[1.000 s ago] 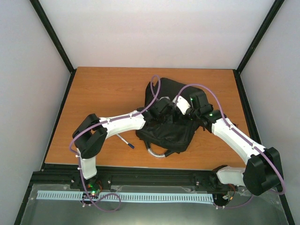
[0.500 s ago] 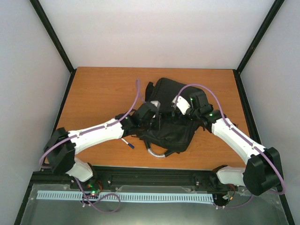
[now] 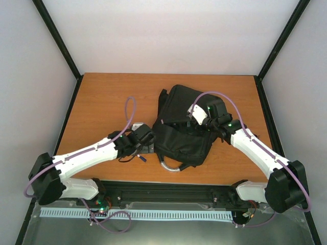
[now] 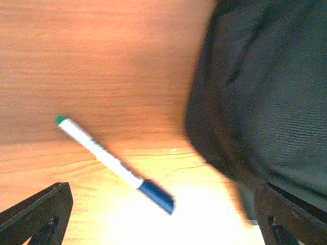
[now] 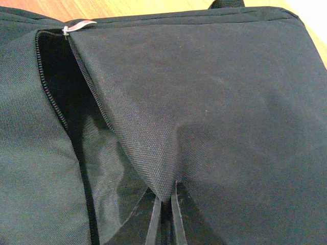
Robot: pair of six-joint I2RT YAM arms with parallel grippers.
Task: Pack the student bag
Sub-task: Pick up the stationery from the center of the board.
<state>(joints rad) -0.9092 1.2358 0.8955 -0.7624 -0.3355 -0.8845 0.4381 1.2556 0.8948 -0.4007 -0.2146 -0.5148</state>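
The student bag (image 3: 185, 133), a black fabric backpack, lies mid-table with its grey loop handle (image 3: 171, 167) toward the near edge. My right gripper (image 5: 164, 206) is shut on a fold of the bag's flap beside the open zip (image 5: 53, 104), holding the flap raised; the top view shows that right gripper (image 3: 180, 123) over the bag's middle. My left gripper (image 4: 163, 227) is open and empty just left of the bag (image 4: 265, 97), hovering over a white marker (image 4: 104, 157) with a blue cap. In the top view the left gripper (image 3: 144, 147) stands above the marker (image 3: 141, 157).
The wooden table (image 3: 102, 102) is bordered by black frame posts and white walls. The silver zip pull (image 5: 76, 26) sits at the far end of the opening. Purple cables loop above both arms.
My left arm has drawn back from the bag toward the near left and its gripper has opened; it now hangs over the marker. The right gripper has kept its hold.
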